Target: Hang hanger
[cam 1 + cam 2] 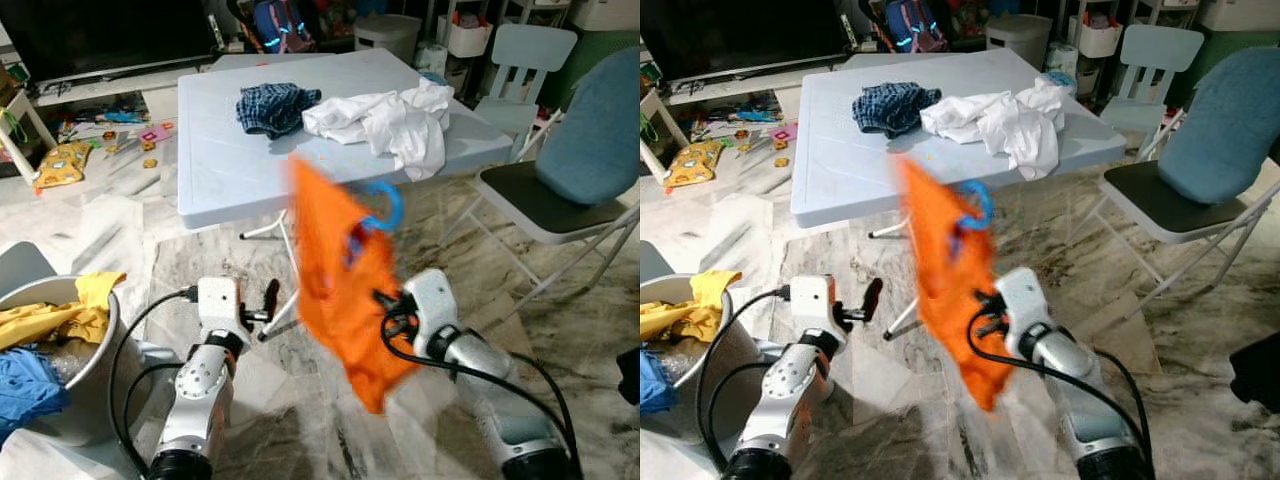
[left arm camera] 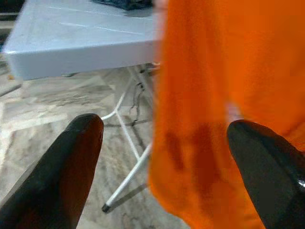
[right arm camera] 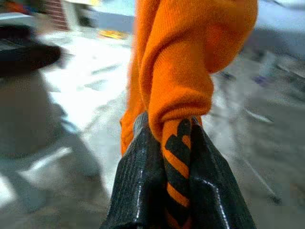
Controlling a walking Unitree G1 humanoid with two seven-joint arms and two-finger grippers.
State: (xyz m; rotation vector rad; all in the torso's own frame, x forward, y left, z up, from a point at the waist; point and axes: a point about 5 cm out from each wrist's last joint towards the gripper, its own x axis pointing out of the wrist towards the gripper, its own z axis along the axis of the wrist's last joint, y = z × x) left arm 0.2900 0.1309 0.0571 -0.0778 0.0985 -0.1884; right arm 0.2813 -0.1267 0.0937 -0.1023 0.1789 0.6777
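An orange garment (image 1: 338, 290) hangs in the air before the white folding table (image 1: 230, 160), blurred by motion. A blue hanger hook (image 1: 388, 205) pokes out at its upper right. My right gripper (image 3: 176, 157) is shut on a fold of the orange cloth with black stripes. My left gripper (image 2: 162, 138) stands open beside the garment at its left, its two black fingers (image 2: 71, 157) wide apart with nothing between them; the orange cloth (image 2: 224, 109) hangs just beyond them.
On the table lie a blue checked garment (image 1: 275, 106) and a white shirt (image 1: 395, 120). A laundry basket (image 1: 95, 385) with yellow and blue clothes stands at my left. A folding chair (image 1: 565, 190) is at the right. Toys litter the floor far left.
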